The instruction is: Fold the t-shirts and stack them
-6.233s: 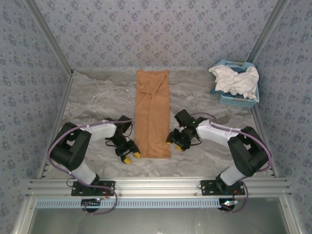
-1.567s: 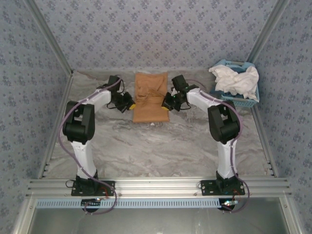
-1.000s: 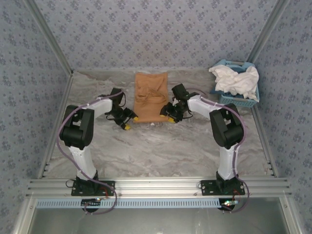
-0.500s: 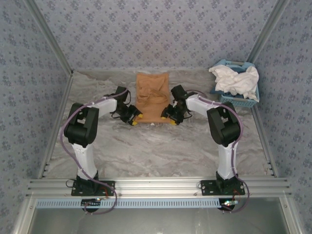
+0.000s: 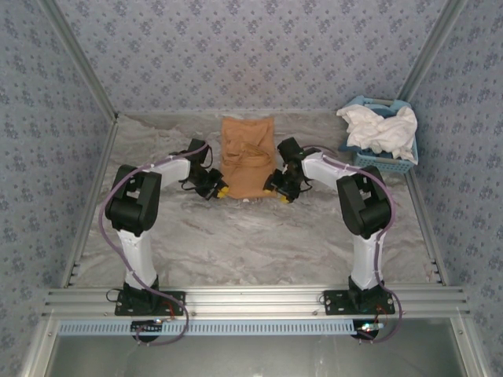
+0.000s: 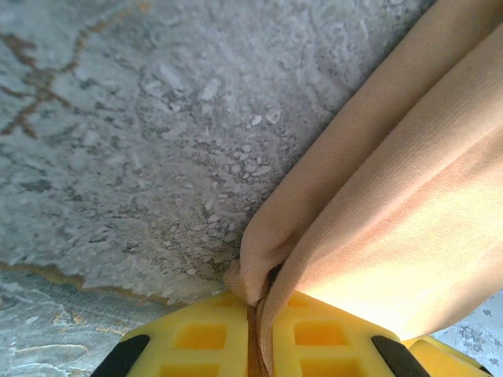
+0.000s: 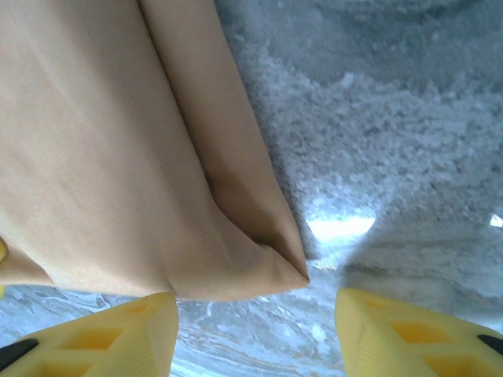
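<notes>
The tan-orange t-shirt (image 5: pixel 247 155) lies folded in a short block at the back middle of the table, print hidden. My left gripper (image 5: pixel 219 189) is shut on its near left corner; in the left wrist view the cloth fold (image 6: pixel 330 212) is pinched between the yellow fingers (image 6: pixel 208 339). My right gripper (image 5: pixel 277 191) stands open at the near right corner; the right wrist view has that corner (image 7: pixel 267 263) lying flat between the spread fingertips (image 7: pixel 126 326), untouched. The white t-shirt (image 5: pixel 380 129) is heaped in the basket.
A light blue lattice basket (image 5: pixel 384 161) stands at the back right against the wall. The marbled grey table (image 5: pixel 259 236) stretches toward the arm bases. Patterned walls close the left, right and back sides.
The long tan-orange strip was folded in half toward the back. Then both grippers came in to its near corners; the left one shut on the left corner.
</notes>
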`<state>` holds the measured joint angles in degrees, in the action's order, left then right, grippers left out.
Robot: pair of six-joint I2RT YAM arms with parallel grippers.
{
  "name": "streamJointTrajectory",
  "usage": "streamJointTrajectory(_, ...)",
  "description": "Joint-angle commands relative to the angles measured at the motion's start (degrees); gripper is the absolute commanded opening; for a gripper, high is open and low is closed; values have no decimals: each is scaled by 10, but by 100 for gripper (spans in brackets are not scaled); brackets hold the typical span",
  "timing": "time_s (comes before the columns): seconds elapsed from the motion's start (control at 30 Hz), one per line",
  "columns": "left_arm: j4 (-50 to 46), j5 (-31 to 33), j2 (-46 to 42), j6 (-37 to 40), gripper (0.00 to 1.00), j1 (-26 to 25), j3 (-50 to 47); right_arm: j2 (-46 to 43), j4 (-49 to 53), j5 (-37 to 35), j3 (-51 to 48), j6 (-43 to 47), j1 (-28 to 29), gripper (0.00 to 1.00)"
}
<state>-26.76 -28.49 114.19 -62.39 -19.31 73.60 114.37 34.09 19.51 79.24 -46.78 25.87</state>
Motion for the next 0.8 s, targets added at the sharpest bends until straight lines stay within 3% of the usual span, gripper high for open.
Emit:
streamJointTrajectory(0.0,-5,8,8,13,10,-3,14,35,-17,7,31,-9,-1,50)
streamJointTrajectory(0.2,-6,8,6,17,10,-3,19,51,-15,6,31,-9,-2,36)
streamJointTrajectory(0.43,-17,12,-7,41,10,-3,45,27,-50,7,25,-22,-8,0)
streamJointTrajectory(0.77,-54,31,-28,67,9,3,110,-36,-65,45,51,-53,-36,0)
